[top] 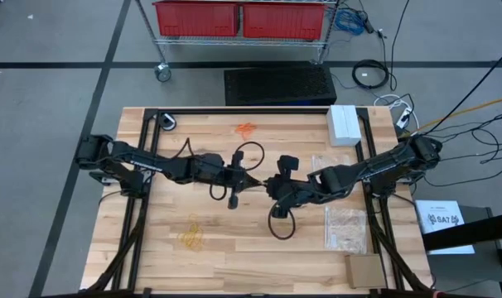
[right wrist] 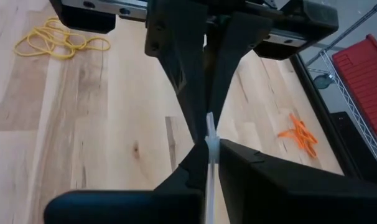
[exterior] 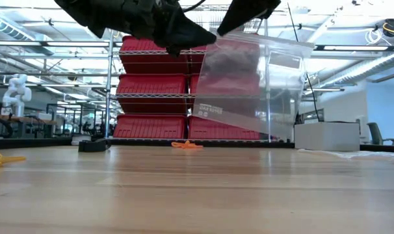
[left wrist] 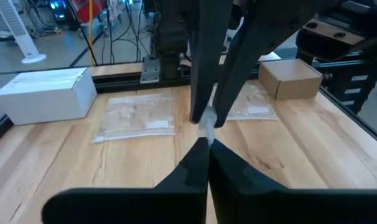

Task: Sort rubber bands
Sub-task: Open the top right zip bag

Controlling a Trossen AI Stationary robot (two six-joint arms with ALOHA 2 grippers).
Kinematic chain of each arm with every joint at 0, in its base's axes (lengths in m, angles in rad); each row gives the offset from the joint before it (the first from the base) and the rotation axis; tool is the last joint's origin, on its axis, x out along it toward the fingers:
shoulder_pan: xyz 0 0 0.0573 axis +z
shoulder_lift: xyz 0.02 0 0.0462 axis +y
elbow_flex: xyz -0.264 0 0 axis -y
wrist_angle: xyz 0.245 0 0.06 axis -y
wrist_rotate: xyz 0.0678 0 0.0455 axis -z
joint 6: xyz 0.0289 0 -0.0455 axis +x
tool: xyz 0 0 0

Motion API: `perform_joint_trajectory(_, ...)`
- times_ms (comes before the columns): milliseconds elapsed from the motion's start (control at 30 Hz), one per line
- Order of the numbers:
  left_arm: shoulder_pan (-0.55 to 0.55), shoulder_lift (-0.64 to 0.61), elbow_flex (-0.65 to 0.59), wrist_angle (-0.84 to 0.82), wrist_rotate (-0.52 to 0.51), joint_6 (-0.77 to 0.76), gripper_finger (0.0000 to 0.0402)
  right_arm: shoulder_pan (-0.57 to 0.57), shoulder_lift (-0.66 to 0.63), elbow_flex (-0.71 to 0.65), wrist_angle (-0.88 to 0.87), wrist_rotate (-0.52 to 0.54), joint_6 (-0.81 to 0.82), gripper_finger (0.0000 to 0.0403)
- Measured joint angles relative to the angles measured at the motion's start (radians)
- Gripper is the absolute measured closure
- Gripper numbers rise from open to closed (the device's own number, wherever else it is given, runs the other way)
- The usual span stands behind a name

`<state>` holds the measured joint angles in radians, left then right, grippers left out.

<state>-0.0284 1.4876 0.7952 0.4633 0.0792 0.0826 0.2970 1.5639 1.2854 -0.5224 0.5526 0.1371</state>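
A clear plastic bag (exterior: pixel 249 84) hangs in the air between my two grippers over the middle of the table. My left gripper (top: pixel 253 183) and my right gripper (top: pixel 269 185) meet tip to tip there, both shut on the bag's top. The orange rubber bands (top: pixel 246 128) lie near the far edge. The pale yellow rubber bands (top: pixel 191 236) lie toward the near left. A small dark cluster (exterior: pixel 93 144) lies at the far left corner. My left gripper (left wrist: pixel 207 144) pinches the bag's top edge (left wrist: pixel 207 129) between its two fingertips, coming level from the table's left. The bag hangs below, clear of the table. My right gripper (right wrist: pixel 208 152) pinches the same top edge (right wrist: pixel 210 134) between its fingertips, slanting down from the table's right, right against the left fingers. The bag (exterior: pixel 268 97) hangs tilted under it.
A white box (top: pixel 344 124) stands at the far right corner. Two more clear bags (top: pixel 330 165) (top: pixel 346 228) lie along the right side, with a cardboard box (top: pixel 365 269) at the near right corner. Bare wood lies near the front edge.
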Motion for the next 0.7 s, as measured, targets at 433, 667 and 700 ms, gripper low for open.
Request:
perform_joint_trajectory(433, 0.002, 0.001, 0.000, 0.027, -0.033, -0.021, 0.0399, 0.000, 0.000, 0.001, -0.052, 0.005, 0.038, 0.0396)
perform_joint_trajectory(667, 0.002, 0.002, 0.000, 0.035, -0.035, -0.020, 0.0400, 0.000, 0.000, 0.001, -0.120, 0.002, 0.082, 0.0395)
perform_joint_trajectory(700, 0.002, 0.002, 0.000, 0.036, -0.035, -0.020, 0.0400, 0.000, 0.000, 0.001, -0.129, 0.002, 0.087, 0.0395)
